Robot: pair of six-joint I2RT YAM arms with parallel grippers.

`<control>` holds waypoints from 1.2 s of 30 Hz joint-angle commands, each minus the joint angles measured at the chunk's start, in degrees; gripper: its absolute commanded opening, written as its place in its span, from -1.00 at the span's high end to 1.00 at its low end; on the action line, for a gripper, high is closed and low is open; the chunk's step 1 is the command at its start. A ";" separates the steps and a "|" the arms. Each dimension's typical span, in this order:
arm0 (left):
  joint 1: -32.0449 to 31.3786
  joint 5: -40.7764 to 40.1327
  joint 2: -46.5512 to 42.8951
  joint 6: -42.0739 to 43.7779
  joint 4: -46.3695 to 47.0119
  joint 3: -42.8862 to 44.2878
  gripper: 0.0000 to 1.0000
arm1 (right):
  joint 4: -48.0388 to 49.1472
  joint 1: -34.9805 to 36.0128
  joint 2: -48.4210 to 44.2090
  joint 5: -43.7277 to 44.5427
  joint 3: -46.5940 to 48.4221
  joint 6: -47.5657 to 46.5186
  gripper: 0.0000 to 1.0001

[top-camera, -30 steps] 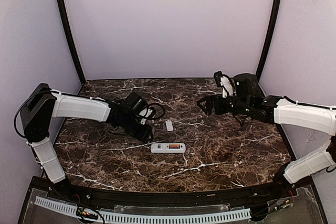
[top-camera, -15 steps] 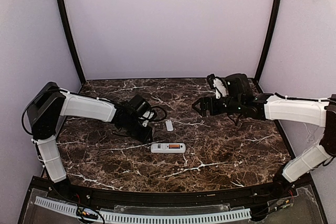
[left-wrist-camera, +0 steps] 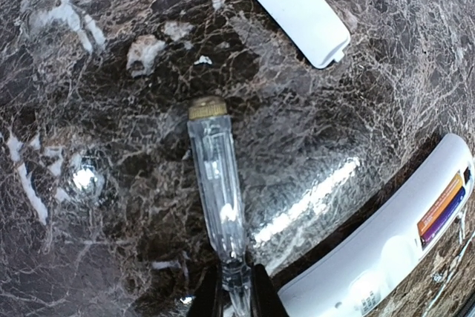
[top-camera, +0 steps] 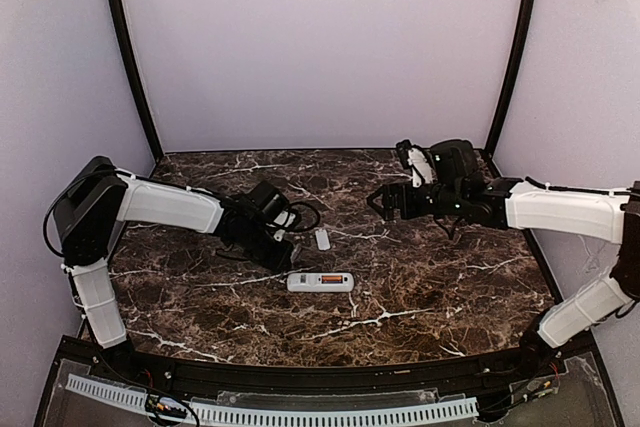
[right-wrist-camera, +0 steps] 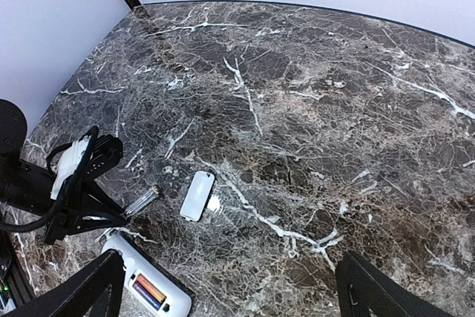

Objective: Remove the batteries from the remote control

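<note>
The white remote control (top-camera: 320, 282) lies at mid table with its compartment open and facing up. An orange battery (top-camera: 330, 279) sits in it; the right wrist view shows the orange battery (right-wrist-camera: 143, 284) beside a dark one (right-wrist-camera: 154, 297). My left gripper (top-camera: 281, 251) is just left of the remote and behind it, shut on a clear tool with a brass cap (left-wrist-camera: 215, 183). The tool lies low over the table beside the remote (left-wrist-camera: 386, 250). My right gripper (top-camera: 385, 202) hovers open and empty, high at the back right.
The small flat white cover piece (top-camera: 322, 239) lies on the dark marble table (top-camera: 430, 277) just behind the remote, and shows in the left wrist view (left-wrist-camera: 293, 5) and the right wrist view (right-wrist-camera: 197, 195). Lilac walls enclose the table on three sides.
My right gripper has shifted a little to the left. My left arm has edged slightly and its gripper has just closed on the tool. The remote and the cover have not moved.
</note>
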 commanded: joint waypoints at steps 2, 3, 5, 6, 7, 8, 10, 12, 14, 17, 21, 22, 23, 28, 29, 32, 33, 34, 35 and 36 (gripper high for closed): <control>-0.33 0.33 -2.46 0.64 -0.40 0.01 0.99 | -0.71 -0.36 -2.94 1.67 -1.05 0.66 -0.97; -0.38 0.78 -3.33 0.89 -0.06 -0.49 0.99 | -0.84 -0.32 -3.13 1.57 -1.01 0.74 -0.97; -0.40 1.94 -5.81 1.33 0.51 -0.73 0.99 | -1.53 -0.31 -3.38 0.85 -0.38 0.84 -0.97; -0.40 2.57 -7.36 1.92 0.40 -0.68 0.99 | -2.00 -0.31 -3.54 0.42 0.13 0.84 -0.97; -0.38 2.91 -8.06 2.34 0.24 -0.38 0.99 | -2.44 -0.36 -3.64 -0.16 0.62 0.81 -0.97; -0.39 3.60 -9.25 3.40 -0.59 -0.03 0.99 | -2.89 -0.32 -3.74 -0.93 1.27 0.65 -0.97; -0.40 5.59 -10.44 6.06 -2.72 1.50 0.99 | -3.75 -0.47 -3.57 -3.32 2.46 0.10 -0.97; -0.38 7.73 -11.66 8.75 -4.44 2.67 0.99 | -4.33 -0.95 -2.99 -7.38 3.67 -0.41 -0.97; -0.35 8.82 -12.85 11.53 -6.03 3.60 0.99 | -5.27 -1.62 -2.18 -11.73 5.51 -0.92 -0.97; -0.37 9.43 -13.44 15.03 -9.72 6.91 0.99 | -7.33 -2.30 -1.38 -15.98 7.94 -1.86 -0.97; -0.32 9.57 -13.97 19.13 -10.80 10.31 0.99 | -9.54 -3.31 -1.43 -20.28 10.21 -2.43 -0.97; -0.36 9.57 -14.00 20.10 -10.67 10.98 0.99 | -10.16 -3.58 -1.40 -21.19 10.77 -2.27 -0.97; -0.32 9.42 -13.96 20.61 -10.11 11.24 0.99 | -10.86 -3.90 -1.37 -22.39 11.35 -2.05 -0.97; -0.40 8.33 -15.14 24.99 -5.31 9.68 0.99 | -16.88 -4.28 0.10 -27.31 14.75 -1.45 -0.97; -0.40 9.04 -15.85 26.60 -3.54 9.18 0.99 | -18.30 -4.39 0.53 -28.14 15.45 -1.57 -0.97; -0.35 11.95 -17.08 28.78 -1.79 7.37 0.99 | -21.66 -4.31 1.54 -31.28 17.03 -1.82 -0.97; -0.37 13.71 -17.56 29.52 -1.85 7.14 0.99 | -22.48 -4.33 1.92 -32.95 17.59 -2.17 -0.97; -0.35 15.33 -17.86 29.76 -2.02 6.50 0.99 | -23.15 -4.32 2.36 -35.53 17.99 -2.39 -0.97; -0.37 16.10 -18.44 30.23 -2.11 5.74 0.99 | -23.60 -4.29 2.86 -37.24 18.37 -2.55 -0.97; -0.35 17.10 -19.05 30.38 -2.21 5.32 0.99 | -23.99 -4.33 3.44 -38.88 18.82 -2.54 -0.97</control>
